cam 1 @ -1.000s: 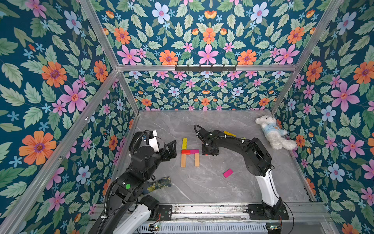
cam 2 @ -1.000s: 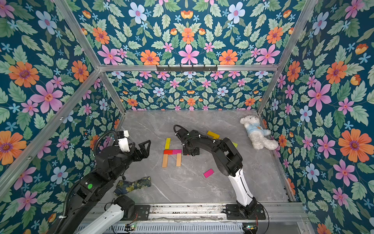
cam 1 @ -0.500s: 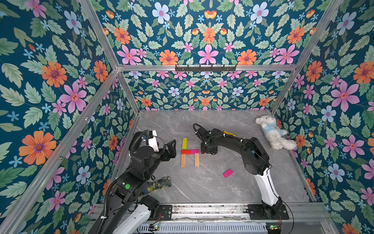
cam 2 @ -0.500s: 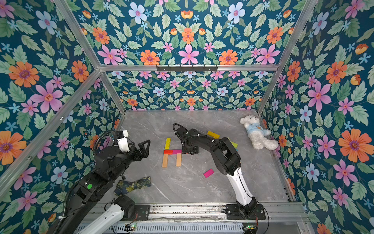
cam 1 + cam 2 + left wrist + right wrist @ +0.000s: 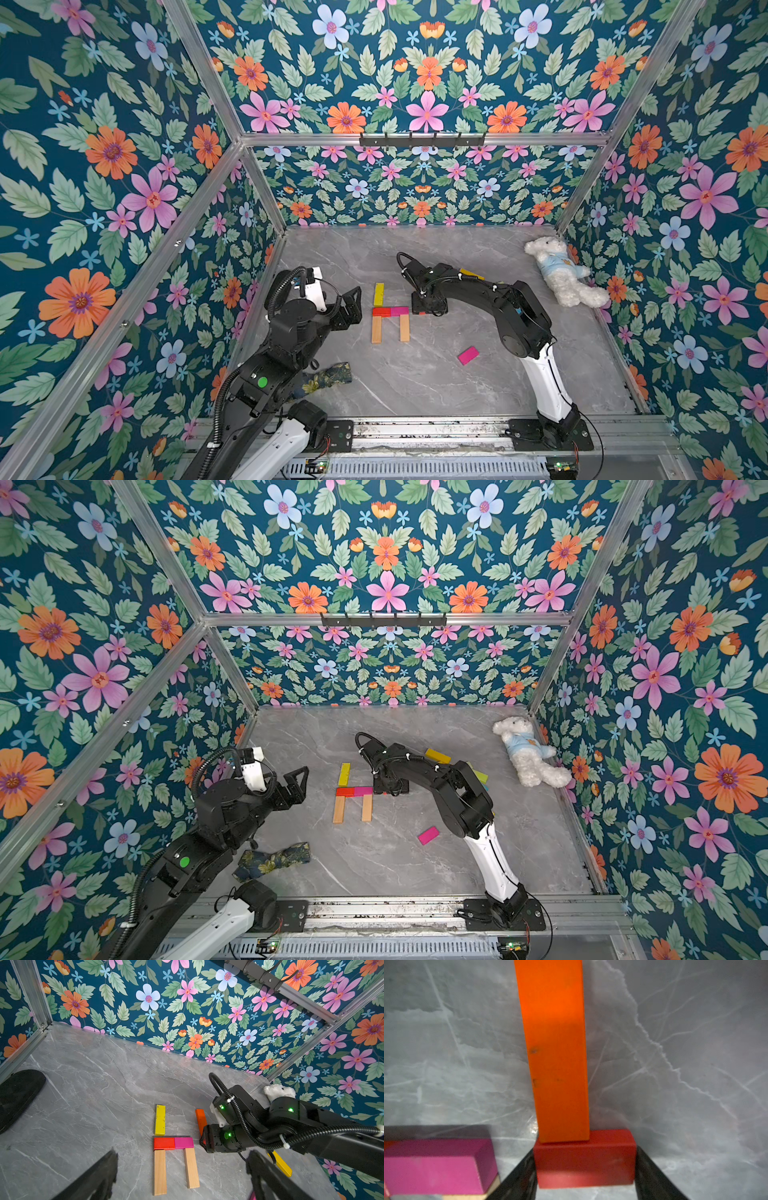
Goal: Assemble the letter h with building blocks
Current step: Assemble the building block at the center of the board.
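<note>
Fingers [image 5: 519,1178] of the right gripper [image 5: 584,1167] are seen standing close against both sides of a small red block [image 5: 584,1159] on the grey marble table [image 5: 415,386]. Whether the block is clamped or merely flanked cannot be told. An orange plank [image 5: 556,1053] is laid lengthwise away from this gripper, with its near end meeting the far edge of the red block. In both top views this gripper is pointed down at the table, just beside the pink end of the built figure's crossbar.

The left gripper [image 5: 353,307] is held above the table to the left of the figure. Its fingers are spread wide and nothing is between them.

The figure is made of five flat planks near the middle of the table. A red plank [image 5: 381,311] and a pink plank [image 5: 399,310] are set end to end as a crossbar. A plain wood plank [image 5: 376,329] is placed as a leg under the red end, and another wood plank [image 5: 404,328] under the pink end. A yellow plank [image 5: 378,294] is placed beyond the red end, roughly in line with the left leg.

A loose pink plank [image 5: 468,355] is seen lying apart, near the right arm's elbow. A second yellow plank [image 5: 437,755] is partly hidden behind that arm. A white plush bear [image 5: 561,270] is propped by the right wall, and a patterned cloth [image 5: 328,374] is bunched beside the left arm.
</note>
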